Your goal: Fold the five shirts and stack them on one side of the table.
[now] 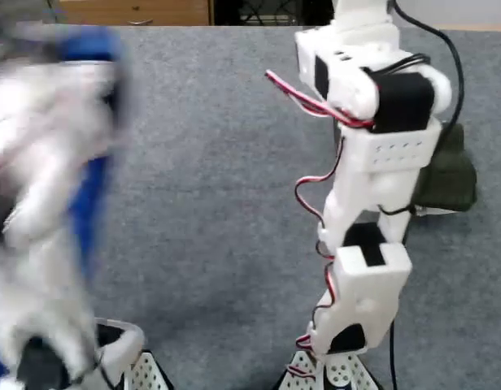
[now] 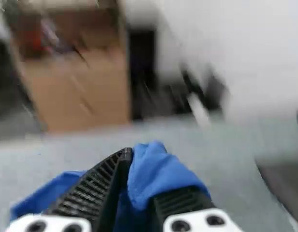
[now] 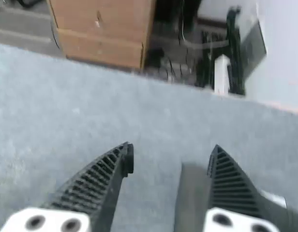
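Observation:
A blue shirt (image 2: pixel 154 174) is bunched between the black ribbed fingers of my left gripper (image 2: pixel 139 193), which is shut on it. In the high view that blue shirt (image 1: pixel 89 195) hangs at the far left beside the blurred white left arm (image 1: pixel 39 203). My right gripper (image 3: pixel 171 169) is open, its fingers apart above the grey table with nothing between them. The right arm (image 1: pixel 368 162) stands at the right in the high view. Partly hidden behind it, a dark green folded shirt (image 1: pixel 450 175) lies on the table.
The grey table surface (image 1: pixel 218 179) stretches wide between the two arms. Beyond its far edge stand a wooden cabinet (image 3: pixel 105 29) and dark equipment (image 3: pixel 207 53). The two arm bases (image 1: pixel 332 370) sit at the near edge.

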Controlling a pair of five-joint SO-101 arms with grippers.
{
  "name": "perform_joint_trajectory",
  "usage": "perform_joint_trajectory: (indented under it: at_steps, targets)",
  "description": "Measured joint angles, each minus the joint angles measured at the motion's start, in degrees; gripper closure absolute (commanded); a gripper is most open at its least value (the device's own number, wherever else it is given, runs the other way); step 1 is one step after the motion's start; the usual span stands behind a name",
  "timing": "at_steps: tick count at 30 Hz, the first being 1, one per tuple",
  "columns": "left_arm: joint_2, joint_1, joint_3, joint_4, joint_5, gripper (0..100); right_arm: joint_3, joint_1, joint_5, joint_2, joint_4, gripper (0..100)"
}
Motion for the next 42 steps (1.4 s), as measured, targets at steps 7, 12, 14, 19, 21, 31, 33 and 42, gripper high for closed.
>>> perform_joint_trajectory:
  at_steps: [7,12,14,19,21,31,33,42]
  targets:
    - [7.47,21.71,36.66,-15.82,-0.18,97,17.58,5.45,5.89,-5.36,0.00,74.0]
    - [12.84,32.26,49.32,-24.97,-4.84,84,23.38,9.14,12.04,-7.74,0.00,73.8]
    - [13.63,34.37,49.23,-23.82,-4.48,78,23.82,10.11,13.54,-7.82,0.00,73.7]
    - [13.80,32.26,39.47,-10.99,-2.02,76,24.35,10.90,14.15,-7.82,0.00,73.7]
    - [13.80,28.04,31.03,-3.60,-1.85,76,24.70,10.73,14.24,-7.82,0.00,73.6]
    - [6.42,-6.07,3.87,19.96,-1.32,76,24.97,-1.23,4.13,0.44,0.00,73.7]
    - [4.48,-14.15,5.45,20.13,-1.32,76,24.97,-6.95,3.60,2.64,0.00,73.8]
    - [2.11,-46.77,30.68,11.96,-1.76,76,24.97,-23.30,3.52,25.14,-0.44,76.0]
